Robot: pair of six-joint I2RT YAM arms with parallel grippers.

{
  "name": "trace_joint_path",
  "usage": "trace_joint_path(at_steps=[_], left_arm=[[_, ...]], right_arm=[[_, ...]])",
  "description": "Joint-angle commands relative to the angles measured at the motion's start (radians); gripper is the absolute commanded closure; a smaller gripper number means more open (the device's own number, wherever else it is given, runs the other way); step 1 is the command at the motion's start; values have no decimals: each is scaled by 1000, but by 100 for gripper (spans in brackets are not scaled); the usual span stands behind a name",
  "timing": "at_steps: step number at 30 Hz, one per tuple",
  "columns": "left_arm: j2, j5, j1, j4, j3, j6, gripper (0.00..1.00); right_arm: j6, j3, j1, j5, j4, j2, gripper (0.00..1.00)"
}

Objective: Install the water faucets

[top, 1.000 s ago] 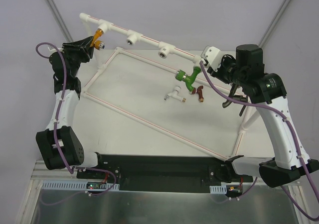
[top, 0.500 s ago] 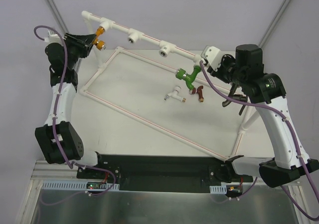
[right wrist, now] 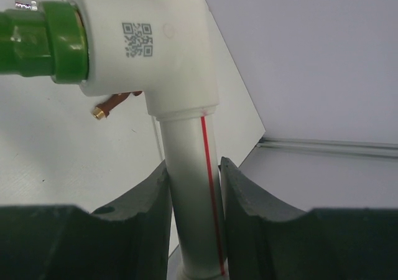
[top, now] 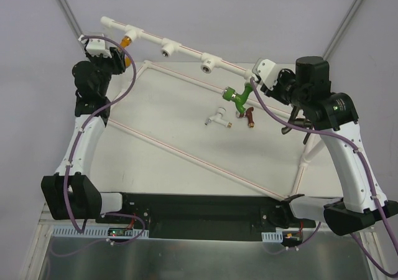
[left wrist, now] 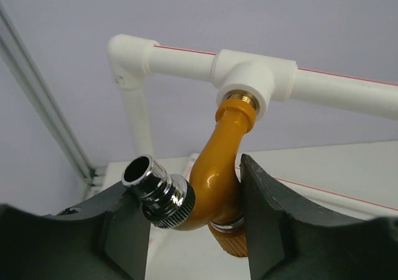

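The orange-gold faucet [top: 126,42] hangs from the leftmost tee socket [left wrist: 255,81] of the white pipe frame [top: 186,51], its brass thread in the socket. My left gripper [top: 116,55] is shut on it: in the left wrist view [left wrist: 189,186] one finger bears on the chrome spout [left wrist: 155,190], the other on the orange body [left wrist: 217,168]. The green faucet [top: 235,97] sits in the rightmost tee [right wrist: 149,50]. My right gripper [top: 256,74] is shut on the white pipe [right wrist: 193,218] below that tee. The white faucet [top: 217,117] and the dark red faucet [top: 249,114] lie loose on the table. A dark grey faucet is in view.
Two empty tee sockets [top: 166,47] [top: 208,60] face forward on the top rail. The frame's lower pipes [top: 186,158] lie across the white table. Slanted metal struts [top: 65,12] stand at the back corners.
My left wrist has turned, carrying the orange-gold faucet round at the socket. The right arm has held still on the pipe.
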State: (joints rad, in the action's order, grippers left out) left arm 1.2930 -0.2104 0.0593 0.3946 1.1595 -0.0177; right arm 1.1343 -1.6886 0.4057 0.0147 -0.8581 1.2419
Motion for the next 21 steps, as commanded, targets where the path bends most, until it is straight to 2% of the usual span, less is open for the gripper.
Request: trace_joint_path(at_steps=[1, 3, 4, 6, 8, 9, 10, 13, 14, 17, 21], left_arm=[[-18, 20, -182, -40, -55, 1090, 100], [-1, 75, -216, -46, -67, 1218, 100], [3, 127, -243, -54, -81, 1342, 100], [17, 166, -265, -54, -98, 1441, 100], [17, 184, -276, -50, -113, 1483, 91], [14, 187, -279, -42, -113, 1472, 83], [11, 189, -280, -34, -107, 1408, 72], [-17, 189, -279, -30, -78, 1235, 55], [-29, 189, -277, -28, -70, 1198, 41], [-60, 197, -276, -26, -37, 1020, 22], [-121, 142, -219, -33, -11, 732, 11]], right_arm=[[-80, -8, 38, 103, 7, -55, 98], [-80, -8, 39, 103, 7, -55, 98], [-80, -8, 39, 105, 5, -56, 98], [-82, -8, 38, 110, 7, -56, 98], [-82, -6, 42, 110, 8, -56, 98], [-82, -6, 39, 111, 8, -56, 98], [-82, -6, 41, 110, 8, -58, 98], [-80, -6, 42, 102, 7, -61, 98], [-80, -6, 41, 102, 7, -59, 98], [-82, -5, 41, 105, 10, -61, 98], [-82, -2, 41, 103, 10, -58, 98]])
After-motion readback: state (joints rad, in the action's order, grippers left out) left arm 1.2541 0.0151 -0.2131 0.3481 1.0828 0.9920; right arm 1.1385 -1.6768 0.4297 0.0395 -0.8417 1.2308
